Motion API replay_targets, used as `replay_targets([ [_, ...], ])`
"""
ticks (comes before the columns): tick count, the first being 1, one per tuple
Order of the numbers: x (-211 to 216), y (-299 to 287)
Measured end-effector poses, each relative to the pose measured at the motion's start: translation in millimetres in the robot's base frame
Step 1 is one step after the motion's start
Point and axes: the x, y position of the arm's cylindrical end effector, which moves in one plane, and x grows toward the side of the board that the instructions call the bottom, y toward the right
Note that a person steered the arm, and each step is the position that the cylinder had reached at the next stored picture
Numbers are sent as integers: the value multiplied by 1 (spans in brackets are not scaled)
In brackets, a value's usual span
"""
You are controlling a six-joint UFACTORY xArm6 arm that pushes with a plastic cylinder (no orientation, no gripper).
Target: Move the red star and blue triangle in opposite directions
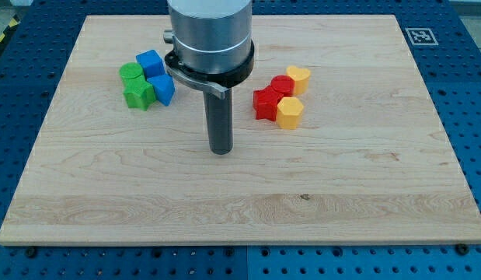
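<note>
The red star lies right of centre, touching a yellow hexagon on its right and a red round block above it. The blue triangle lies at the left, touching a green star. My tip rests on the board between the two groups, below both, apart from every block. It is a little nearer the red star than the blue triangle.
A blue cube and a green round block sit above the blue triangle. A yellow heart sits at the top right of the red group. The arm's grey body hangs over the board's top middle.
</note>
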Motion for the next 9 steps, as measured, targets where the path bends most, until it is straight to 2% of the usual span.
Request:
replay_targets([
  [1,-3,-1],
  [3,-91,-41],
  [6,-118,-77],
  [9,-118,-104],
])
